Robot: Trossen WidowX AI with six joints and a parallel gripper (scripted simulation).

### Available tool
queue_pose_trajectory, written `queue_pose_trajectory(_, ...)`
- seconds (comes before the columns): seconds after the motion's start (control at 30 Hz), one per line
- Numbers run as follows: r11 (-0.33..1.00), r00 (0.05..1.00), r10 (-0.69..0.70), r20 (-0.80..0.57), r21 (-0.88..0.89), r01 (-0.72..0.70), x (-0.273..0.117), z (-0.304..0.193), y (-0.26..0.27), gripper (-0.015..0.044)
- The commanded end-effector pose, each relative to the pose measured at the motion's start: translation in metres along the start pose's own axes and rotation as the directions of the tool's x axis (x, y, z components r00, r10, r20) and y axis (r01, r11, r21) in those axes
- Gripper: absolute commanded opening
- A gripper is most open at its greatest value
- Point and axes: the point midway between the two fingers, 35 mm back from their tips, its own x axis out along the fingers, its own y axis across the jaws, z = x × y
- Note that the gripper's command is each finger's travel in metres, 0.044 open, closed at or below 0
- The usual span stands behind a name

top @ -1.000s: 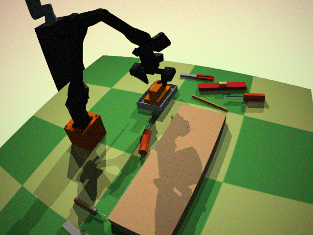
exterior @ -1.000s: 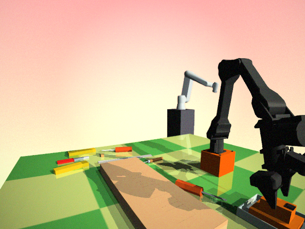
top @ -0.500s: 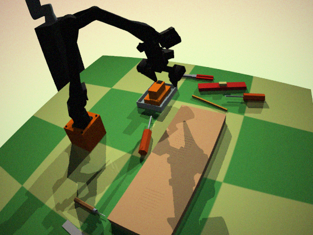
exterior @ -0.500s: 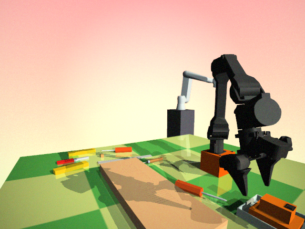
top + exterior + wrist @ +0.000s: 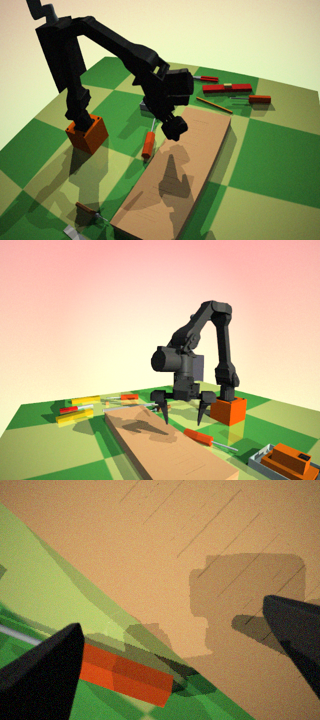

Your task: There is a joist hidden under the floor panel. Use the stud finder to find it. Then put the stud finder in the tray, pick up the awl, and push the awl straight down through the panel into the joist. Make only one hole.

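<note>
Arm [image 5: 108,38] [image 5: 222,343]: matte black, angular links, cylindrical wrist housing [image 5: 165,360]. Base block [image 5: 89,139] [image 5: 227,411]: orange, box-shaped, dark screws on top. Jaws [image 5: 169,118] [image 5: 183,424]: black, tapered fingers.

Pink upper backdrop fading to pale yellow, green-and-tan checkered surface [image 5: 273,160] [image 5: 64,446] [image 5: 55,575], dark pedestal [image 5: 199,367] behind, hard shadows.

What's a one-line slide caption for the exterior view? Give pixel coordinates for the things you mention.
Open gripper [image 5: 169,131] [image 5: 182,424] [image 5: 174,617] near the panel [image 5: 206,129] [image 5: 155,446] [image 5: 140,545]; stud finder [image 5: 290,458] in its tray [image 5: 261,467].
</note>
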Motion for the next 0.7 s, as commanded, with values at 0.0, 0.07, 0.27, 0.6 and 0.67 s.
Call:
queue_pose_trajectory(0.0,0.987,0.998,-0.018,-0.054,0.16,0.027,-0.001,-0.058,-0.043,0.044)
queue_pose_trajectory(0.07,0.973,0.997,-0.03,-0.075,0.226,0.046,-0.003,-0.083,-0.06,0.044)
queue_pose_trajectory(0.27,0.903,0.989,-0.042,-0.143,0.417,0.099,-0.011,-0.168,-0.094,0.044)
queue_pose_trajectory(0.6,0.705,0.971,0.009,-0.238,0.69,0.163,-0.027,-0.315,-0.09,0.044)
queue_pose_trajectory(0.67,0.662,0.968,0.025,-0.249,0.73,0.17,-0.03,-0.339,-0.082,0.044)
